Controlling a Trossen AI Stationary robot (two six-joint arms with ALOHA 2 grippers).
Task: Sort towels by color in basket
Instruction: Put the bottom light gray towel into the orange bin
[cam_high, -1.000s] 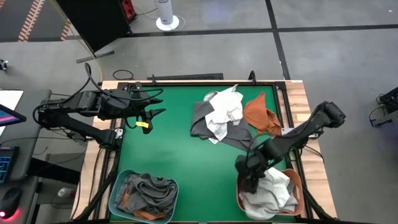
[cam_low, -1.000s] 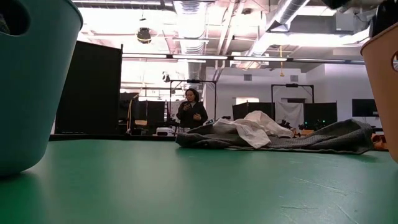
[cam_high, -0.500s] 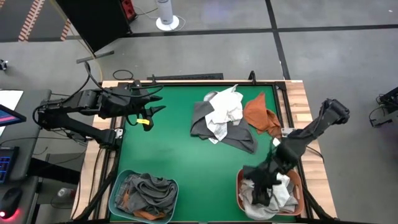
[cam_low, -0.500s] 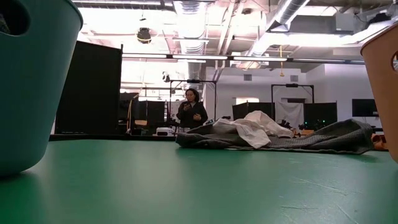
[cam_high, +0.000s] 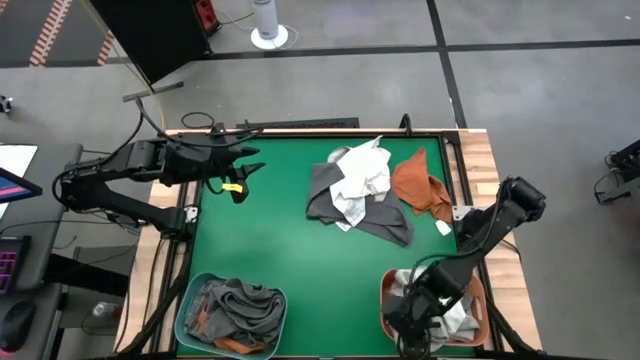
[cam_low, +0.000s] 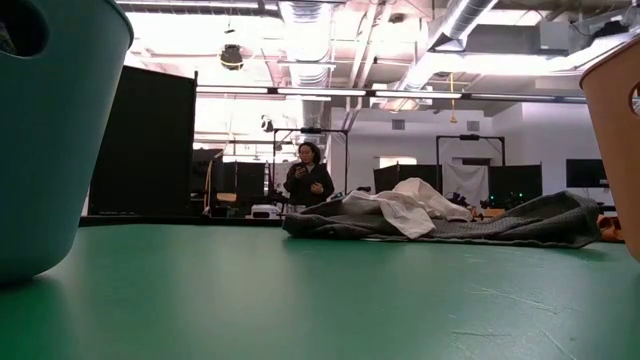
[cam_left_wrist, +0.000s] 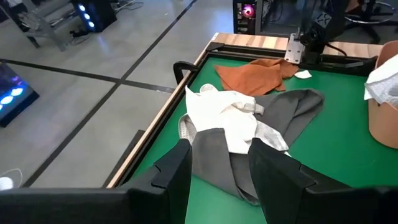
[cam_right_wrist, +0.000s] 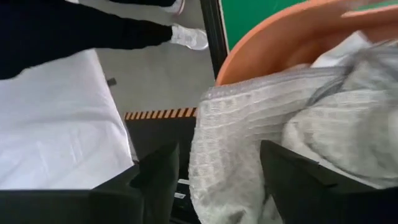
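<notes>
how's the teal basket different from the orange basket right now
The teal basket sits at the table's near left corner; the orange basket sits at the near right. The teal one holds dark grey and rust orange towels; the orange one holds white and light grey towels. The right end effector is down in the orange basket; nothing reaches into the teal. Both stand upright, holding towels.

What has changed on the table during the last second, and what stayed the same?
The right gripper moved from the far rim of the orange basket to above the light towels inside it. The left gripper shifted slightly. The towel pile, the rust towel and the teal basket stayed in place.
</notes>
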